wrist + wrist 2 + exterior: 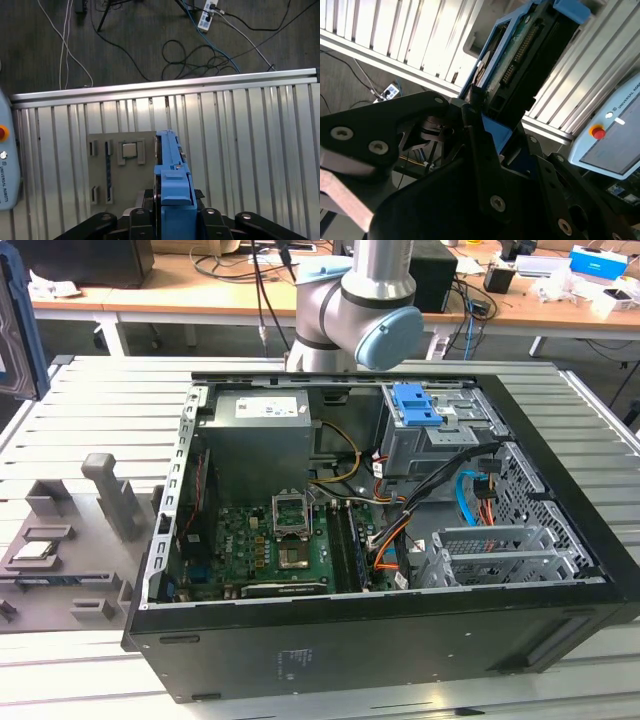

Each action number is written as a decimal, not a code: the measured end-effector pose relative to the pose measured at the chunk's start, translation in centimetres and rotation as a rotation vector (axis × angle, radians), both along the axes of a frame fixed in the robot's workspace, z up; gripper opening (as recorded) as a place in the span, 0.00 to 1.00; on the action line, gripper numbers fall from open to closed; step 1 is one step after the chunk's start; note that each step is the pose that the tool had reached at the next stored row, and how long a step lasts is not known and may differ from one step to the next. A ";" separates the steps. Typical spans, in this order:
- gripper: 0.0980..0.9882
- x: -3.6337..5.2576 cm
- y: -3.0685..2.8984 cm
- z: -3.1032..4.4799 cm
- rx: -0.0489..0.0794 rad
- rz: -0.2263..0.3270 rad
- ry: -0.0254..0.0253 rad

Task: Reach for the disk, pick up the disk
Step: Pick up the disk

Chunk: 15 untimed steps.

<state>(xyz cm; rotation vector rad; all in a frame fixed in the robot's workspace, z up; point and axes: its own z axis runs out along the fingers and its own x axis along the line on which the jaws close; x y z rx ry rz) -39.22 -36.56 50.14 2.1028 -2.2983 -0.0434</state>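
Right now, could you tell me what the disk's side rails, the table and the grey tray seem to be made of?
Side rails of the disk look like moulded plastic: evenly bright blue and matte. I'd call the table aluminium, given its silver ribbed slats with a soft sheen. Most likely the grey tray is matte plastic with moulded slots, though painted metal is possible.

Lettering first: one line of dark capitals runs along the pale casing of the pendant [7, 175] [612, 142], seen in both wrist views. In the exterior view, a white printed label [268, 408] sits on the power supply, its print too small to tell. The small white marks [298, 660] on the computer case's dark side panel are just as hard to make out. The disk [520, 50] shows its circuit-board face, and any markings there are unreadable.
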 end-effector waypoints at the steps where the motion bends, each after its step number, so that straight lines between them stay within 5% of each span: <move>1: 0.31 0.00 0.00 0.28 0.000 0.000 0.0000; 15: 0.31 0.00 0.00 3.05 0.000 0.000 -0.0001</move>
